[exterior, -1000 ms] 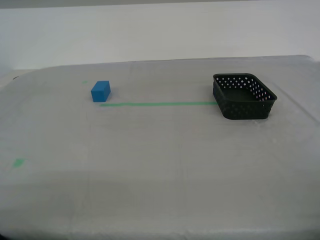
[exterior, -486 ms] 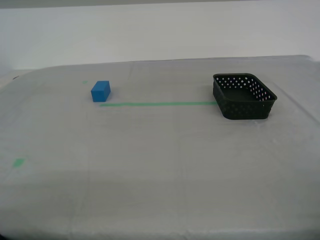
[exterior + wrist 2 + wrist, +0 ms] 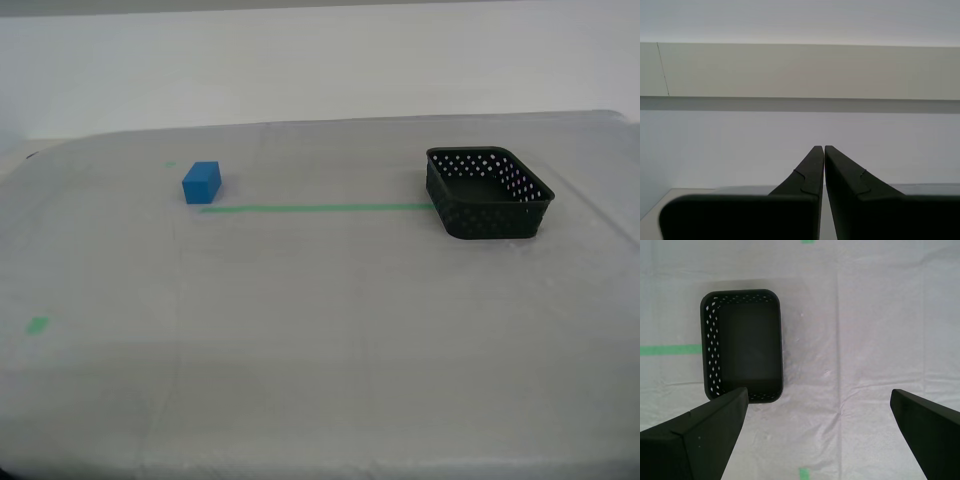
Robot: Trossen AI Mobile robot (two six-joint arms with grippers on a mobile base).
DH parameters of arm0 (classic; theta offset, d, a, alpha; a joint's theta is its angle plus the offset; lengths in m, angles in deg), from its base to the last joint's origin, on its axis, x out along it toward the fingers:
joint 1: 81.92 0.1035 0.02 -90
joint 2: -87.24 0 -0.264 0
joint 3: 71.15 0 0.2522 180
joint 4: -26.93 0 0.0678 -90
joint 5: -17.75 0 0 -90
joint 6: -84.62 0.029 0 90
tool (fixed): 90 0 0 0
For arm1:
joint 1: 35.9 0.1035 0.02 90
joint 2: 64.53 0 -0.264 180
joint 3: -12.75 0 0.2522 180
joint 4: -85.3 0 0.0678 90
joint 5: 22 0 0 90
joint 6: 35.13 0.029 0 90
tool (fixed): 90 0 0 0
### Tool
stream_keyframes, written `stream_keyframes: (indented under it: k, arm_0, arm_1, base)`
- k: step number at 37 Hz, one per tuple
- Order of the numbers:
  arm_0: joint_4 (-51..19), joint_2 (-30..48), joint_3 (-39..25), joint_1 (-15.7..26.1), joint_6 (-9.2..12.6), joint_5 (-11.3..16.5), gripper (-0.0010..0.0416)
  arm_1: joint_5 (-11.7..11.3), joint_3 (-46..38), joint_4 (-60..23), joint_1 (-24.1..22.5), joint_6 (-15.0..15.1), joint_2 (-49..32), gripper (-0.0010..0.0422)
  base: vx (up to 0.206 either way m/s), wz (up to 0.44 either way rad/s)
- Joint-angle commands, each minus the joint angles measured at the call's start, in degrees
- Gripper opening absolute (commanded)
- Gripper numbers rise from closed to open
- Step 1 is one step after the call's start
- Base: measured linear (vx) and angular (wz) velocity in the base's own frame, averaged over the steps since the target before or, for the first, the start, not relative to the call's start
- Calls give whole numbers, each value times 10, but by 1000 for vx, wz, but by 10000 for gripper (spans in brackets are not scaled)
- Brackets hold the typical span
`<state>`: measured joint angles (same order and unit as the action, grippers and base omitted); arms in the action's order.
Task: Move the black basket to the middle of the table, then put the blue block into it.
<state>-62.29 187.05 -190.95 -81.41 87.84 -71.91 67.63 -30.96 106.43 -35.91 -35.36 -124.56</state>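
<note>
The light is soft, even and quite bright in all views. The wide pale grey-white cloth-topped table looks a little washed out and grainy. The small black perforated plastic basket throws only a faint shadow. There is no strong glare.

long green tape line, small green tape mark, white wall
</note>
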Motion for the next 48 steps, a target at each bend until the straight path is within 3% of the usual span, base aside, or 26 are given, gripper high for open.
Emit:
stream_keyframes:
  k: [1,9,36,48]
  arm_0:
    - [0,0,0,1,12,14,399]
    - [0,2,0,5,13,27,401]
    - [18,2,0,19,28,10,400]
    - [17,49,-2,39,28,11,400]
  arm_1:
    - [0,0,3,0,1,0,0]
    - [0,0,3,0,1,0,0]
    - [0,0,3,0,1,0,0]
    - [0,0,3,0,1,0,0]
  base:
    - [0,0]
    - [0,0]
    - [0,0]
    - [0,0]
